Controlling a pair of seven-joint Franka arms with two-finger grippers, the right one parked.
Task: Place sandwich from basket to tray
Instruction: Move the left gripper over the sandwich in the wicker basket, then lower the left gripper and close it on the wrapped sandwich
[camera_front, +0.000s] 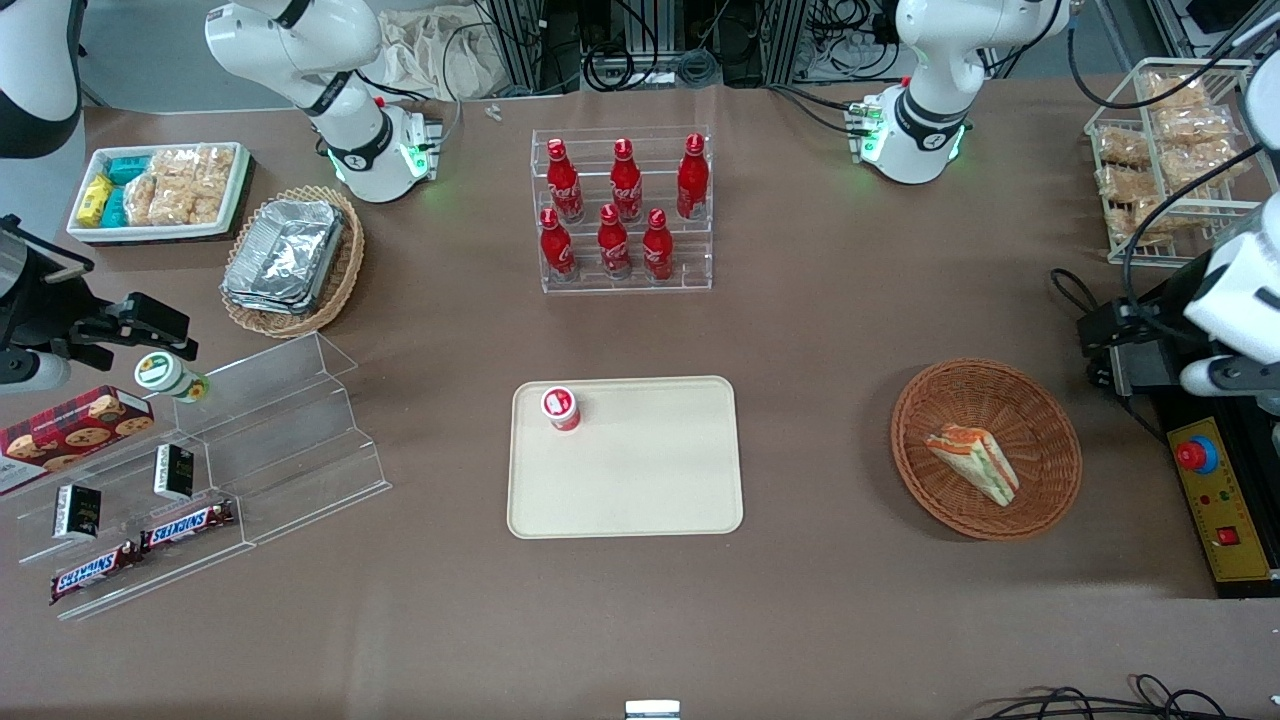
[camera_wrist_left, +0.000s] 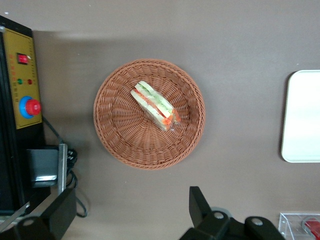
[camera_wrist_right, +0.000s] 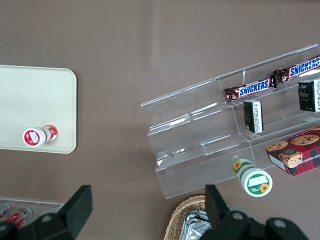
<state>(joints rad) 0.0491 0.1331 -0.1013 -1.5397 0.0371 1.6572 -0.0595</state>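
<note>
White glossy arm, black gripper (camera_wrist_left: 132, 212), seemingly two silver screws

the gripper (camera_wrist_left: 130, 212) hangs high above the table with its fingers spread wide, nothing between it and the basket (camera_front: 1040, 410). the sandwich (camera_front: 974, 461) lies alone, uncovered. bare table separates basket and tray (camera_front: 650, 480). one small red cup (camera_front: 561, 408) occupies a tray corner farther from the front camera.

sandwich (camera_front: 973, 462): 1
basket (camera_front: 1040, 410): 1
tray (camera_front: 640, 480): 1
red bottles (camera_front: 625, 181): 6
Snickers bars (camera_front: 185, 524): 2
foil-container basket (camera_front: 340, 280): 1
gripper (camera_wrist_left: 132, 212): 1, above table beside basket, fingers apart
</note>
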